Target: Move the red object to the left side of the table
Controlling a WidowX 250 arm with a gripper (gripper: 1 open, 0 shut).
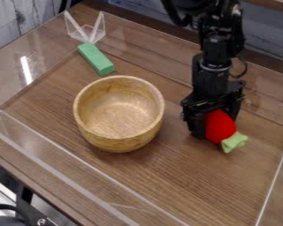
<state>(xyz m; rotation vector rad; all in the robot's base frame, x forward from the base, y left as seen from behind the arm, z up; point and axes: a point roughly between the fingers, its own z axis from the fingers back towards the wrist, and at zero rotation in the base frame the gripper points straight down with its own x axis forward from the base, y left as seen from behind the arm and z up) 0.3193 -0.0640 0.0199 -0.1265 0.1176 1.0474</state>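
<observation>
The jaws stand spread wide and point straight down, one black finger [191,113] on each side of the red object [218,127], so the gripper [212,117] straddles the little fruit without pinching it; the fruit sits on the worktop [132,181] rather than hanging in the grip. Its red body shows between and just below the fingers, and its light green leafy end [233,142] pokes out toward the lower right, lying flat on the wood. All this is on the right-hand part of the dark wood-grain surface, near the clear wall on that side. Above the fingers the black arm [218,40] rises upright toward the top of the view. Just to the left of the gripper, close but apart from it, sits a round wooden bowl [119,111], upright. Farther off, toward the far left corner, a green block [95,58] lies flat on the worktop, with a clear plastic piece [85,30] standing just behind it.
</observation>
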